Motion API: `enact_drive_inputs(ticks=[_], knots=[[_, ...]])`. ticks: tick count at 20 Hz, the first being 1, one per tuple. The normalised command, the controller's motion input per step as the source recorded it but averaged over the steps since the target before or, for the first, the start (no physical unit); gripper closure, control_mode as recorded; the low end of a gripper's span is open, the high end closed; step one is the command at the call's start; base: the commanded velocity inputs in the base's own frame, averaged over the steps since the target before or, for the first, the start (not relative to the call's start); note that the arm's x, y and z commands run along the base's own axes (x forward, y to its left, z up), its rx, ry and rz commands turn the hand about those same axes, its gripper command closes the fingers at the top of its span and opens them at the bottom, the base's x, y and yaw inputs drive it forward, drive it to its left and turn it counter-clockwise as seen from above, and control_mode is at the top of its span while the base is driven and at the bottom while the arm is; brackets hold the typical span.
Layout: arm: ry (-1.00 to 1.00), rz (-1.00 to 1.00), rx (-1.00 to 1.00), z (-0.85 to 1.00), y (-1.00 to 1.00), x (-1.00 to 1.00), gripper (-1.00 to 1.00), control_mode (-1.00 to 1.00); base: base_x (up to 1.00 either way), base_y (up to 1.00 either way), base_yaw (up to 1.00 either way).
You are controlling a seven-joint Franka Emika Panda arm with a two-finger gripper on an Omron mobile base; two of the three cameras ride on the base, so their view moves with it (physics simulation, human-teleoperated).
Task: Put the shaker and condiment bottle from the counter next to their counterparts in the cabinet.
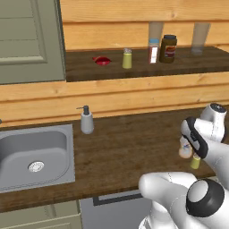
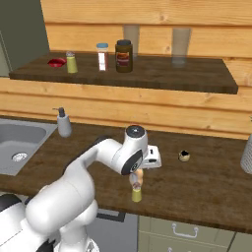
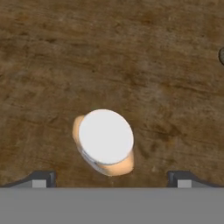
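**What you can't really make out here**

The bottle [image 1: 184, 152] is partly covered by the arm in both base views, though a good part of its peach body shows. From the hand view you mostly get its white cap, body partly hidden underneath. The shaker [image 2: 136, 195] has its top in front of the bottle. The sink [image 1: 9, 183] runs off the left edge. Something dark [image 3: 222, 56] is clipped at the hand view's right edge, can't tell what.

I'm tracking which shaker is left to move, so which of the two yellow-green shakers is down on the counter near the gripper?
The shaker at the counter's front edge, just below the gripper; the other shaker stands on the cabinet shelf.
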Motion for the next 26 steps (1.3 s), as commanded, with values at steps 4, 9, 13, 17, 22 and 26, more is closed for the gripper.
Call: enact_drive_inputs(ticks=[4, 9, 13, 17, 22, 26], knots=[[0.00, 0.00, 0.02, 0.00, 0.00, 0.00, -1.00, -1.00, 0.00, 0.00, 0.00], [0.00, 0.00, 0.00, -0.10, 0.00, 0.44, -1.00, -1.00, 0.00, 0.00, 0.00], [0.00, 0.00, 0.00, -0.08, 0.00, 0.15, -1.00, -1.00, 0.00, 0.00, 0.00], [0.00, 0.00, 0.02, -0.01, 0.00, 0.00, -1.00, -1.00, 0.00, 0.00, 0.00], [0.03, 0.00, 0.01, -0.53, -0.10, -0.09, -1.00, -1.00, 0.00, 0.00, 0.00], [0.03, 0.00, 0.01, -0.52, -0.06, -0.01, -1.00, -1.00, 0.00, 0.00, 0.00]])
